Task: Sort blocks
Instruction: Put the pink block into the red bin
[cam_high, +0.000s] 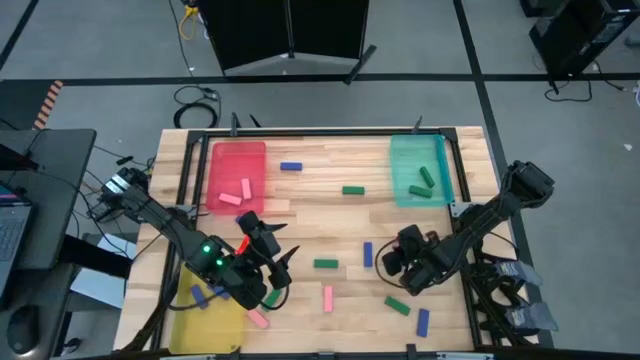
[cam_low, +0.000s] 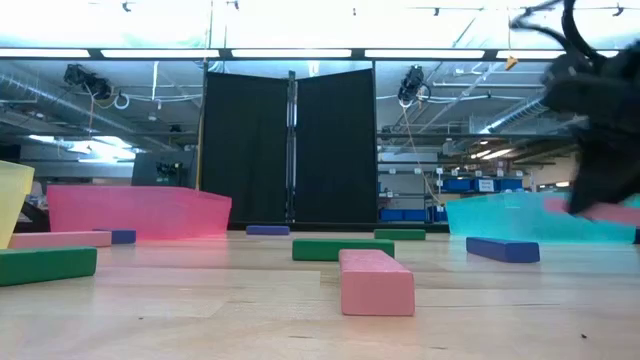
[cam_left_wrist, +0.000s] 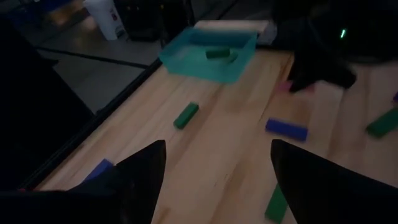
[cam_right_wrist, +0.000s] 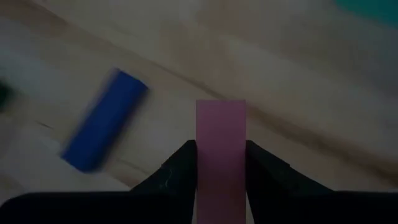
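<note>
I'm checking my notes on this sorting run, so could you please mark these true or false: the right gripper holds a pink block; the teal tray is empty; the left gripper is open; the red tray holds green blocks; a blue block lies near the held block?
1. The right gripper holds a pink block. True.
2. The teal tray is empty. False: green blocks lie in it.
3. The left gripper is open. True, and nothing is between its fingers.
4. The red tray holds green blocks. False: pink blocks lie in it.
5. A blue block lies near the held block. True.
</note>
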